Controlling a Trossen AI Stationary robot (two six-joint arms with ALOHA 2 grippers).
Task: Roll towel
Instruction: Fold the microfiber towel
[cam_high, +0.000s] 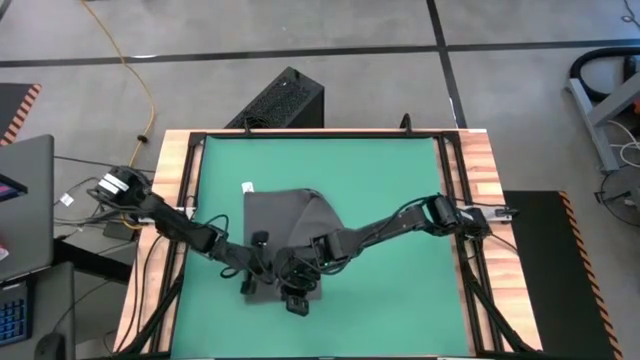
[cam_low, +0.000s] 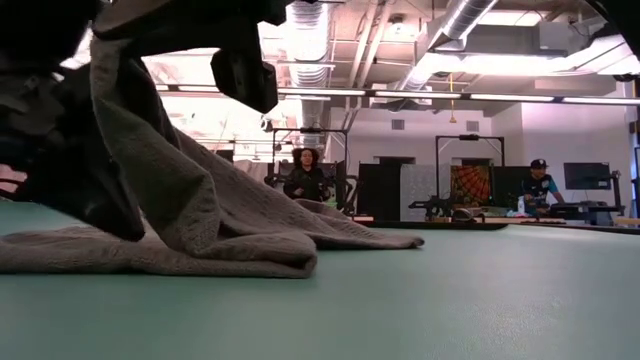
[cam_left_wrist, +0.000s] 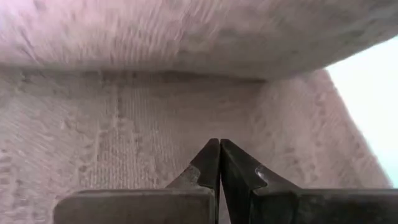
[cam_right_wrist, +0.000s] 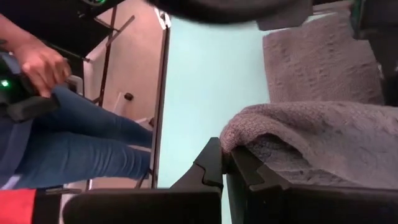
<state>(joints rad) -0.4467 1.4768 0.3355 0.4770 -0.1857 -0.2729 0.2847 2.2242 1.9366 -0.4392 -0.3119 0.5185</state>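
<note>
So from overhead we've got the towel (cam_high: 285, 225) lying on the green mat (cam_high: 380, 180), a bit left of the mat's middle and toward the near edge, with its little white tag (cam_high: 246, 187) sticking out at the far left corner. The far part lies flat; the near part is bunched up where both arms meet over it.

The left gripper (cam_high: 258, 272) sits at the towel's near left corner. In its wrist view the two dark fingers (cam_left_wrist: 208, 165) are pressed tight together, tips touching, with towel fabric filling almost everything ahead of them. We can't tell from that whether any cloth is actually caught between them.

The right gripper (cam_high: 297, 285) is just beside it, at the near edge of the towel. Its wrist view is clearer: the jaws are closed down on a folded edge of the towel, a thick lip of grey cloth bulging out right at the fingertips (cam_right_wrist: 214, 158), so we'd call that a pinch on the towel.

The table-level camera shows the towel pulled up off the mat on the left in a slope, draping down to a flat part.

A person in blue jeans (cam_right_wrist: 68, 149) stands beside the table, hand (cam_right_wrist: 40, 62) on a dark device.
</note>
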